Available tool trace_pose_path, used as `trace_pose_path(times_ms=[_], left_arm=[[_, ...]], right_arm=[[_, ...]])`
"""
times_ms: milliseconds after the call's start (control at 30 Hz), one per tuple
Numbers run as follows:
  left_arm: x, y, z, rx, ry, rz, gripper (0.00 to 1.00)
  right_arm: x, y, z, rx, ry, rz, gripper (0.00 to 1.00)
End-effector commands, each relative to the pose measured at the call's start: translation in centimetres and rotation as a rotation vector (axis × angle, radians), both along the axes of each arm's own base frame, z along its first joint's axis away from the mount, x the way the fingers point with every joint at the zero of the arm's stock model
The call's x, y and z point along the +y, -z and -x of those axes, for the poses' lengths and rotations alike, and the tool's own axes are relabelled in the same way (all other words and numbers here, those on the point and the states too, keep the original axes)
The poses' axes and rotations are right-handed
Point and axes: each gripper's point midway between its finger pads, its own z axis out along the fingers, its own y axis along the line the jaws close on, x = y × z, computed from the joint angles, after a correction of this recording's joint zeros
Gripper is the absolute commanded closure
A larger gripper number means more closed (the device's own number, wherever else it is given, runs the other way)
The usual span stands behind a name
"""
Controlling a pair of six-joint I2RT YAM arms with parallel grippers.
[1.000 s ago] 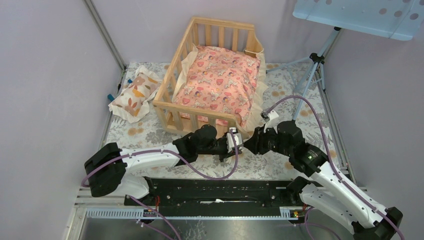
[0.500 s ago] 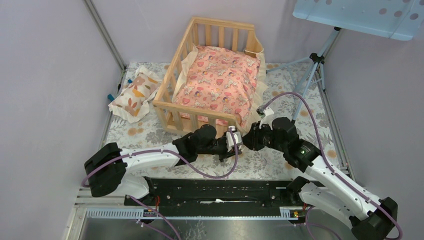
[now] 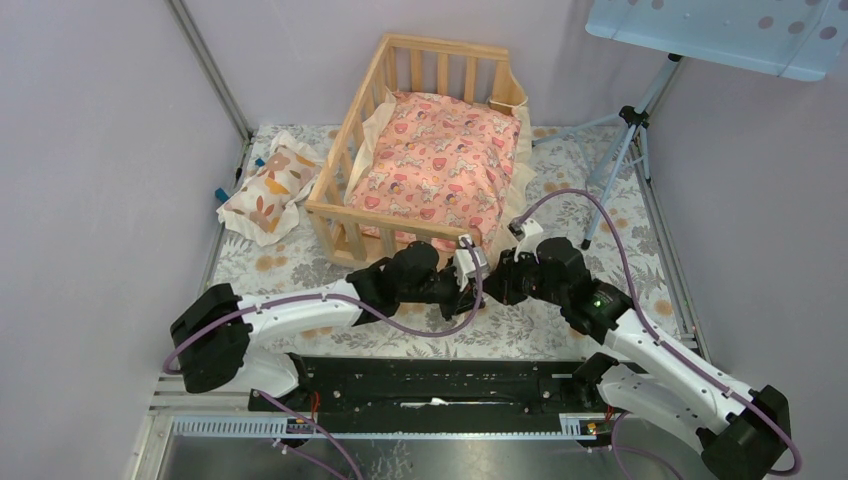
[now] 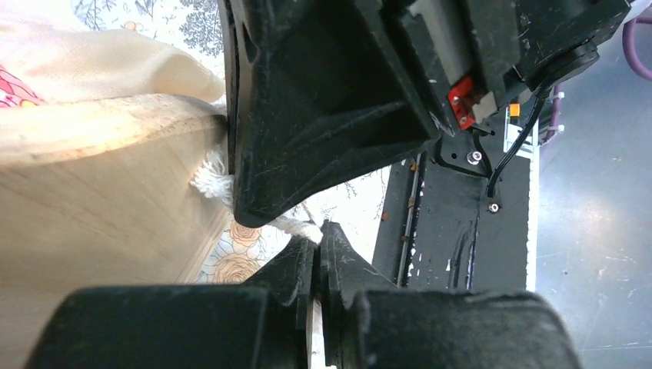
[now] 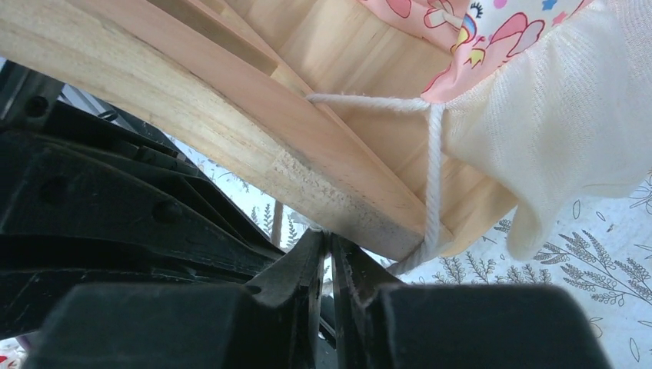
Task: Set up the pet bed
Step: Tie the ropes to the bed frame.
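Pet bed (image 3: 345,140) stands toward 12 o'clock on the floral table (image 3: 573,353). Both arms meet at its nearest corner, about 5 o'clock on the frame. The left gripper (image 4: 317,231) has its fingers pressed together on a white cord (image 5: 432,169) that loops around the wooden rail. The right gripper (image 5: 329,240), tip to tip with it, shows only a thin slit between its fingers; whether cord lies in that slit I cannot tell. Farther in, a pink cushion (image 3: 440,160) fills the frame, its cream ruffle spilling out at 3 o'clock. A leaf-print pillow (image 3: 265,190) lies at the bed's 9 o'clock, and a tripod (image 3: 625,130) stands at 2 o'clock.
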Motion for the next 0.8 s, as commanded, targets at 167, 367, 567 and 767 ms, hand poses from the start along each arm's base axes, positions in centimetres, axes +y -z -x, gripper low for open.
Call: trace_pose_path(times_ms=[167, 367, 567, 767], left_arm=[[-1.4, -1.5, 0.5, 0.152, -0.028, 0.019, 1.00], [-1.2, -1.2, 0.3, 0.200, -0.052, 0.018, 1.00], [-0.9, -0.7, 0.1, 0.229, -0.064, 0.013, 1.00], [-0.7, -0.6, 0.0, 0.236, -0.063, 0.010, 1.00]], right_arm=[[-0.7, -0.4, -0.8, -0.067, -0.011, 0.071, 0.73], [-1.4, -2.0, -0.3, -0.099, -0.008, 0.073, 0.65], [-1.6, -4.4, -0.5, -0.148, 0.020, 0.025, 0.62], [-1.2, -5.7, -0.6, -0.169, 0.015, -0.015, 0.67]])
